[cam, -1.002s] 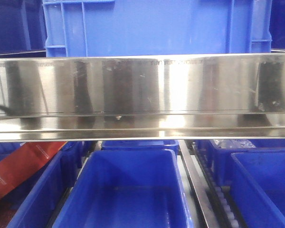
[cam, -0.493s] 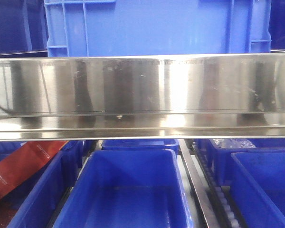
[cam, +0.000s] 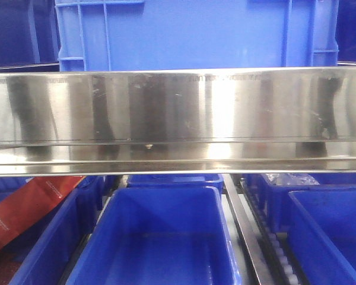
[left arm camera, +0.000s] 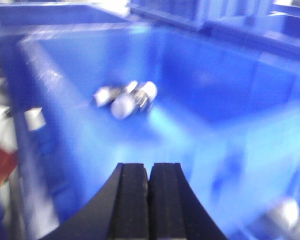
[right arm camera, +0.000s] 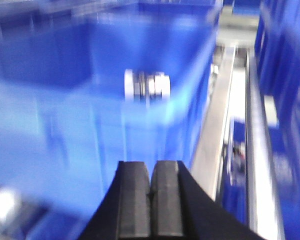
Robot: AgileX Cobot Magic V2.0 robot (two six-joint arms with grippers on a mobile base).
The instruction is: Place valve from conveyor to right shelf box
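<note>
A silvery valve (right arm camera: 146, 85) lies in a blue box (right arm camera: 50, 55) in the blurred right wrist view. My right gripper (right arm camera: 151, 165) hovers above and short of it, shut with nothing between its fingers. In the left wrist view, also blurred, a small cluster of silvery valves (left arm camera: 126, 97) lies on the floor of another blue box (left arm camera: 230, 85). My left gripper (left arm camera: 148, 167) is shut and empty over that box's near side. A roller conveyor track is in the front view. Neither gripper shows in the front view.
A wide shiny steel shelf rail (cam: 178, 116) crosses the front view, with a big blue crate (cam: 196, 32) above it. Below stand blue boxes (cam: 160, 237) side by side, a roller track (cam: 243, 231) between them, and a red sheet (cam: 29, 208) at the left.
A thin dark reflection at the left end of the steel rail has gone. Nothing else differs in the front view.
</note>
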